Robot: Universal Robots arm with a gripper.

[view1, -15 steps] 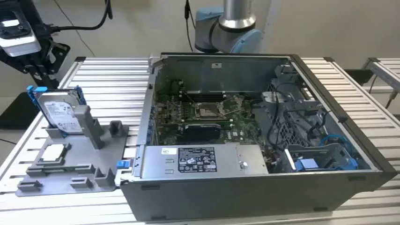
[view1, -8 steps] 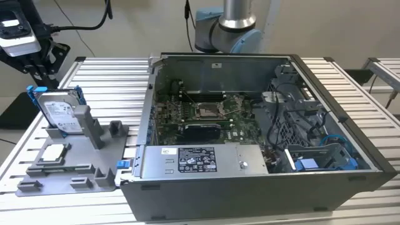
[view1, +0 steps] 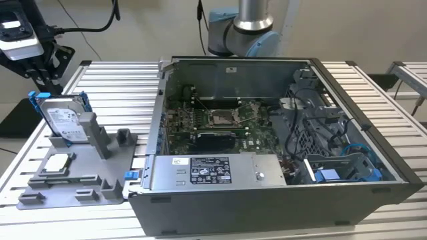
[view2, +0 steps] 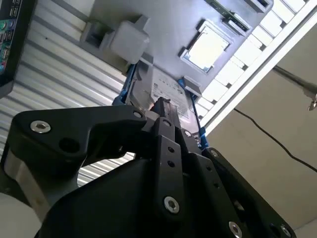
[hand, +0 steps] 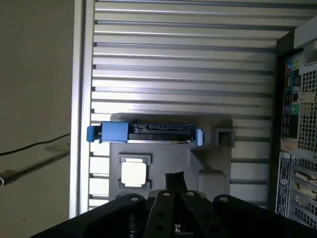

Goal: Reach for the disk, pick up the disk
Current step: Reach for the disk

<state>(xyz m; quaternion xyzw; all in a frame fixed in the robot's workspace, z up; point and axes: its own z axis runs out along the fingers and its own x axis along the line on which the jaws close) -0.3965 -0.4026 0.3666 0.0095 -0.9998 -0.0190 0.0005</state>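
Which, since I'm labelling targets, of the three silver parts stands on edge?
The disk, upright in the grey holder's slot with a blue frame; the processor chip and power-supply box lie flat.

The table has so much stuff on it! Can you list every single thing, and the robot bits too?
disk: one, silver with a blue frame, standing upright in the grey holder at the exterior view's left.
grey holder: one, grey, on the table beside the computer case.
processor chip: one, silver, lying flat in the grey holder.
computer case: one, grey, open, in the middle of the table.
power-supply box: one, silver with a white label, inside the computer case.
circuit board: one, green, inside the computer case.
table: one, silver slats, under everything.
robot arm: one, silver and light blue, behind the computer case.
gripper: one, black, hanging above the disk.
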